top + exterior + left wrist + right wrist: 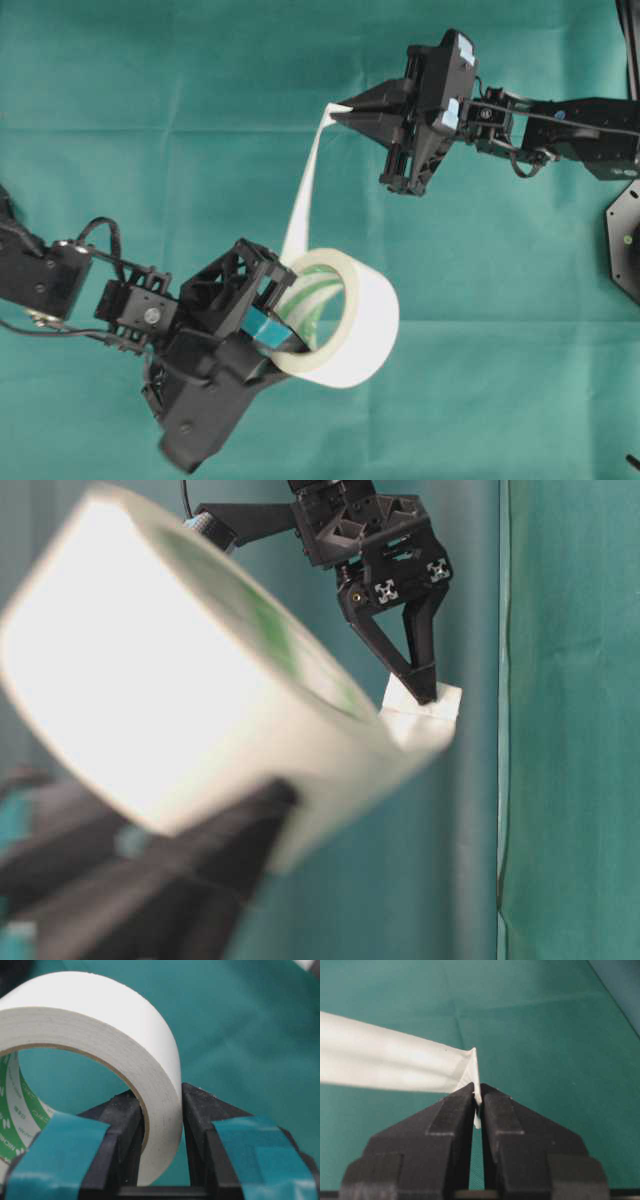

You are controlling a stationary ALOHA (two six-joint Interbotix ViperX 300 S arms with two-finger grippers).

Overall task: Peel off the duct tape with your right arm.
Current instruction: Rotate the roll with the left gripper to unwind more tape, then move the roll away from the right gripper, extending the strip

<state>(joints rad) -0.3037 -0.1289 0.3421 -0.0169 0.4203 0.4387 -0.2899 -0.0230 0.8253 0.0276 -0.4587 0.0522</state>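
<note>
Duct tape [345, 320]: white roll, green-printed core, held off the green-covered table [150, 100], toward its near-left part.
Left gripper [162, 1125]: jaws narrow, clamped across the roll's wall, 1 finger inside the ring, 1 outside.
Strip [305, 190]: peeled, stretched from roll up to the right gripper.
Right gripper [477, 1097]: jaws closed, pinching the strip's folded end.

Tape roll [350, 320] lower left in left hand [285, 315]; strip end [335, 110] upper right.

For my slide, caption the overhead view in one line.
Left gripper clamps the duct tape roll's wall while the right gripper pinches its peeled strip end above the green cloth.
</note>
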